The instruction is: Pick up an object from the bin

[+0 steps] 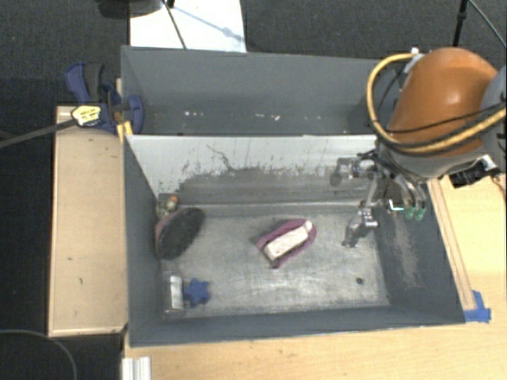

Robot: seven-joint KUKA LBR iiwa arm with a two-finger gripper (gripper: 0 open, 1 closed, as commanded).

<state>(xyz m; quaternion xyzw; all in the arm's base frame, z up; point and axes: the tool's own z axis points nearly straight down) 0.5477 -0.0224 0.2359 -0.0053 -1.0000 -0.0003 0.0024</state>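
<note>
The grey metal bin (253, 81) holds a handful of loose things, spread well apart on its scuffed floor. Near the middle lies a purple and white packet-like object (285, 241), long and tilted, its white face turned upward. At the left side, close against the left wall, rests a dark oval brush-like thing (178, 232) with a pinkish rim. Just above it, in the far-left corner of the floor, sits a small roundish piece (166, 204) too small to identify. In the near-left corner a pale clear block (173, 290) lies with a small blue piece (196, 291) touching its right side.

The arm comes in from the right, its orange cover (444, 93) and looped cables above the bin's far-right corner. The gripper (354, 234) hangs low over the right part of the floor, to the right of the purple and white object and apart from it. Whether it is parted or closed cannot be told from this view, and nothing can be made out in its grasp.

A stretch of bare floor lies between the gripper and the purple and white object, and more runs along the near wall. The sloping right wall is close beside the gripper, and the back wall rises just behind it.
</note>
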